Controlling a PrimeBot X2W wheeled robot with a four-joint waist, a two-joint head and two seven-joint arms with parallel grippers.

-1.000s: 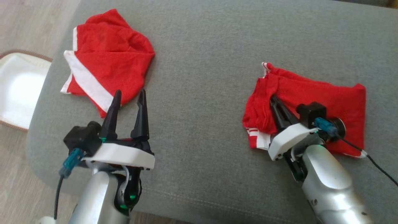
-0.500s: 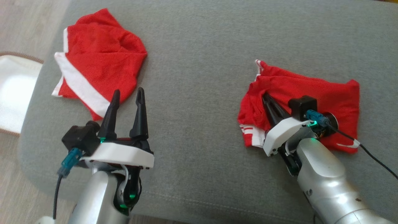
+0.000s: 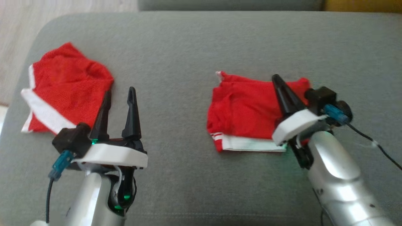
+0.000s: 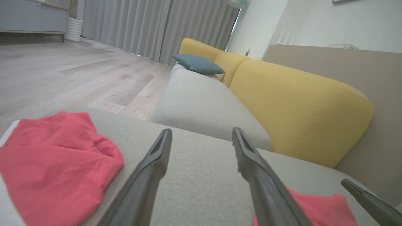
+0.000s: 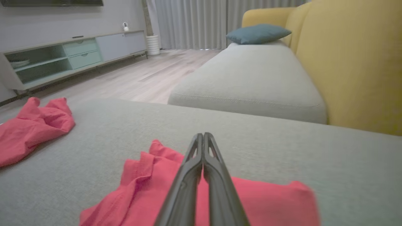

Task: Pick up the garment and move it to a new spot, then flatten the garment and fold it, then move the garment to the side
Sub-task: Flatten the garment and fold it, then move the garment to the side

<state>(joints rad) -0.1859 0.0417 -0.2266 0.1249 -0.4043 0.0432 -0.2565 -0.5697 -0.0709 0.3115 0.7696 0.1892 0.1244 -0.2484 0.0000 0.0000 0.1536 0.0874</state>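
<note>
the folded garment [image 3: 245, 110] lies right of centre on the cushion [image 3: 188, 47]. your right jaws are pressed together with no cloth between them, over its right edge. your left jaws gape empty at lower left. part the right ones, pinch every layer, and lift low so the fold holds.

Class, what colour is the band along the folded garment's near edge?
White band, best in head view.
</note>
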